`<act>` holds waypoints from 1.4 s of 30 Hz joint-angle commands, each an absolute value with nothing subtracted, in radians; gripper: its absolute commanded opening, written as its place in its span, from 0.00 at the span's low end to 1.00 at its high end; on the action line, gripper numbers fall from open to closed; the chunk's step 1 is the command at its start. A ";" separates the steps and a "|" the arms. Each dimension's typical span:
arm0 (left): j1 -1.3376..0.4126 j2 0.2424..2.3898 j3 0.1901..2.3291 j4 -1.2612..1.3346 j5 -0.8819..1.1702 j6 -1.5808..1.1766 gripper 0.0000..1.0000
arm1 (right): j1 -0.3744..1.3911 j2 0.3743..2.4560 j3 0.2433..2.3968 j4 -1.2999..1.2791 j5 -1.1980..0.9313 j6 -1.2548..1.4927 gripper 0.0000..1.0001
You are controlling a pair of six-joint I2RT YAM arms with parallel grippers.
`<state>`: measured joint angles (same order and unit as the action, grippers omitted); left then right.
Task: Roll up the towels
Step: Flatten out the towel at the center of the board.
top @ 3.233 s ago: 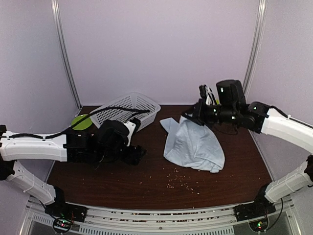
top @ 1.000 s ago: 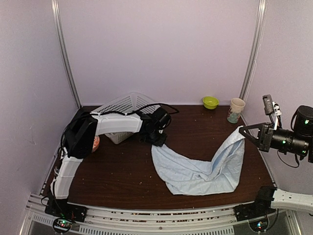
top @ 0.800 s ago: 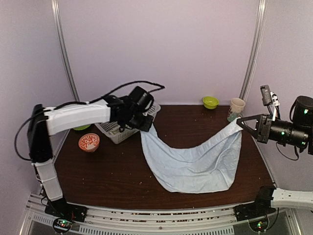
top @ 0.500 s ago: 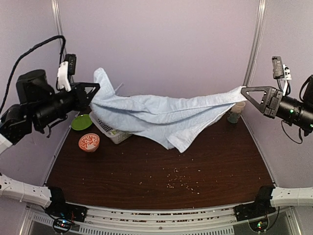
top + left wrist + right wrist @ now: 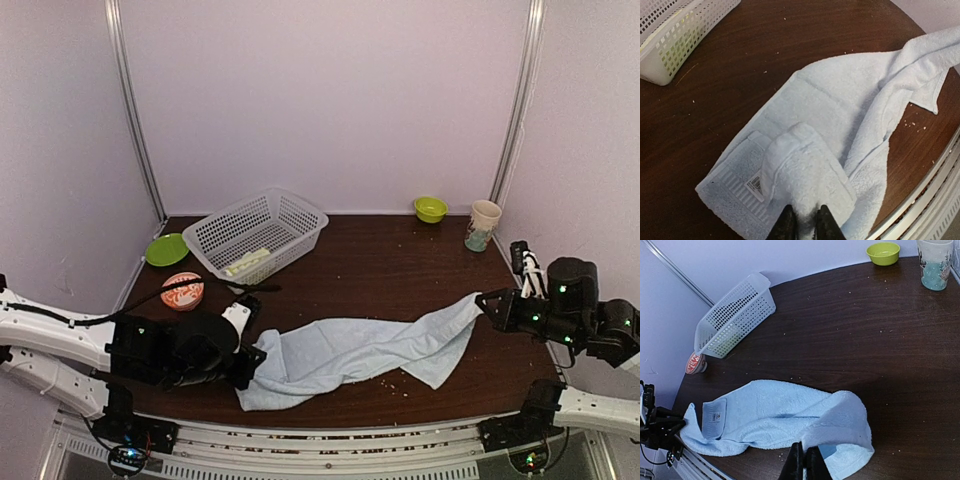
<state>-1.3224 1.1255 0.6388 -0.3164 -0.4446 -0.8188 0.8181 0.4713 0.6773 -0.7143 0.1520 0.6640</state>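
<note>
Ok so the long pale blue cloth towel (image 5: 350,345) is lying stretched out flat-ish across the near half of the dark brown wooden table (image 5: 400,260), running left to right between the two arms. The left gripper (image 5: 250,362) is sitting low at the towel's left end, and from its wrist cam the fingers (image 5: 785,225) are pinching a folded-over hump of the towel (image 5: 825,110), so that corner is bunching up off the table. A little white tag (image 5: 756,184) is showing on the hem right next to the hump.

The right gripper (image 5: 487,303) is clamping the opposite end, jaws squeezed tight on the cloth, holding that corner well off the table. In its own view the towel (image 5: 775,415) is folding over itself just beside the gripper (image 5: 803,462).

The other towel, the lime-green and yellow one (image 5: 247,262), is sitting inside the white plastic mesh basket (image 5: 290,215) at the back left, well apart from the blue one.

Also hanging around: a flat green plate (image 5: 165,249) and an orange patterned bowl (image 5: 182,291) at the left edge, a small lime-green bowl (image 5: 431,208) and a printed paper cup (image 5: 484,224) at the back right. Tiny pale crumbs (image 5: 912,122) are lying near the front edge.
</note>
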 commanded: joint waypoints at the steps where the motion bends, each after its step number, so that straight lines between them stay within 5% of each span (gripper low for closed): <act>1: -1.346 1.141 0.681 -0.359 -0.490 -0.935 0.37 | 0.813 0.428 0.628 -0.706 0.195 0.742 0.00; 4: -1.371 1.125 0.689 -0.444 -0.511 -1.000 0.58 | 0.813 0.414 0.609 -0.718 0.189 0.743 0.00; 8: -1.385 1.100 0.710 -0.567 -0.542 -1.092 0.68 | 0.813 0.401 0.584 -0.715 0.174 0.738 0.00; 14: -1.342 1.230 0.861 -0.685 -0.522 -1.128 0.70 | 0.814 0.418 0.561 -0.694 0.157 0.726 0.00; 24: -1.266 1.750 1.311 -0.949 -0.382 -1.012 0.72 | 0.813 0.439 0.534 -0.643 0.124 0.718 0.00; 32: -1.264 1.896 1.295 -0.942 -0.285 -1.005 0.73 | 0.813 0.437 0.574 -0.665 0.117 0.687 0.00; 37: -1.264 1.889 1.238 -0.951 -0.281 -1.022 0.60 | 0.812 0.450 0.586 -0.664 0.117 0.672 0.00; 42: -1.264 1.810 1.199 -0.978 -0.317 -1.054 0.17 | 0.812 0.454 0.596 -0.655 0.117 0.672 0.00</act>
